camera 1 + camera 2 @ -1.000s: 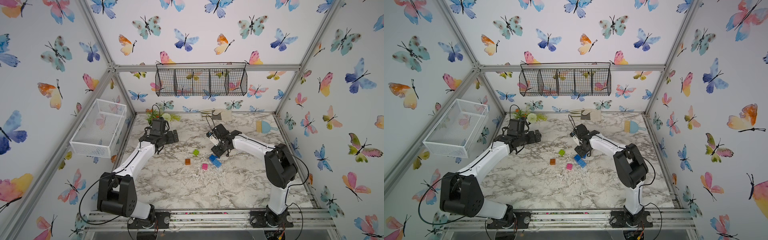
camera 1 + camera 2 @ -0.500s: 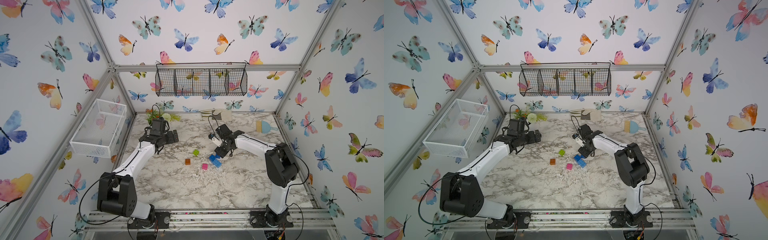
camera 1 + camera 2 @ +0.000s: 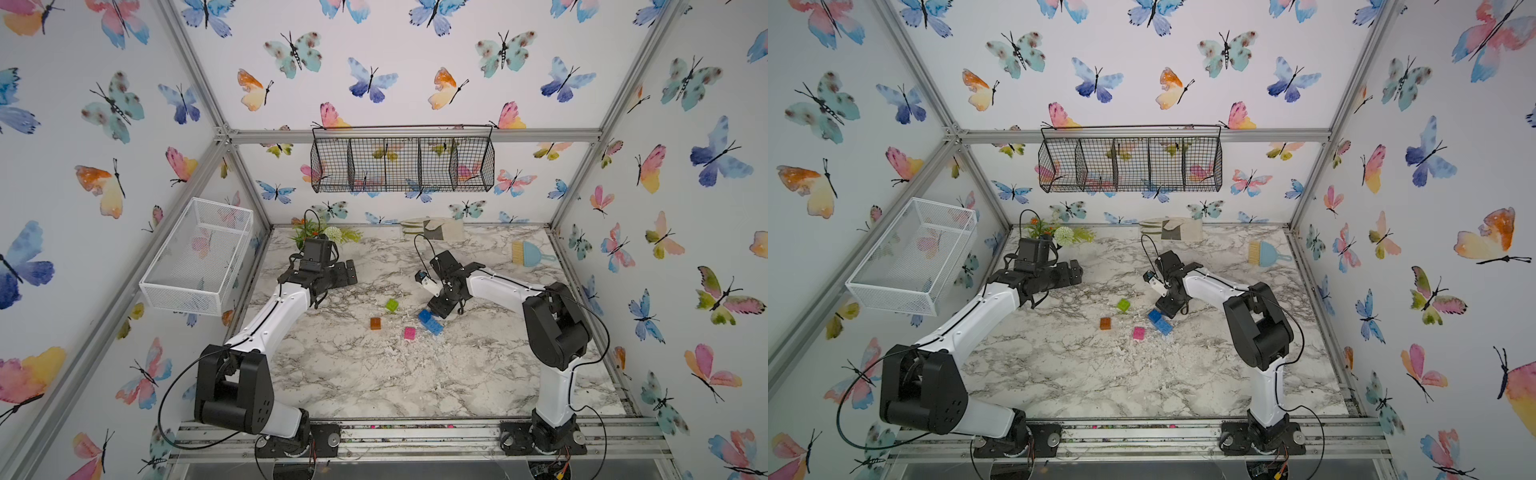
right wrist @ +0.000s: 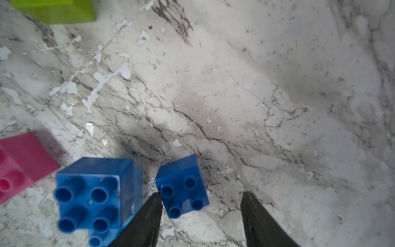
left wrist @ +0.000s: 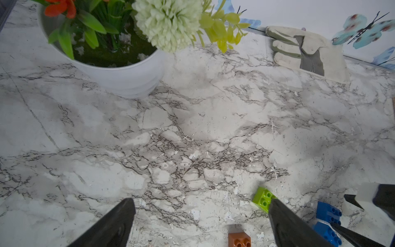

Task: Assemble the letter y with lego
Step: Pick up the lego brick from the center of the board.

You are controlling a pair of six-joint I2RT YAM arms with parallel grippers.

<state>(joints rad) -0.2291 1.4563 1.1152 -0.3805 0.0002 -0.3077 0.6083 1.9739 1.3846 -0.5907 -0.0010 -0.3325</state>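
Chipped marble tabletop point(image 3: 374, 374), butterfly walls point(image 3: 415, 62); left claw point(image 5: 202, 201) spread, right claw point(image 4: 202, 193) spread.

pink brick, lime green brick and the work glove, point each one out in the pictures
pink brick point(image 3: 409, 333): in a top view, on its top face.
lime green brick point(image 3: 391, 305): in a top view, on its top face.
work glove point(image 5: 311, 59): in the left wrist view, on its grey patch.
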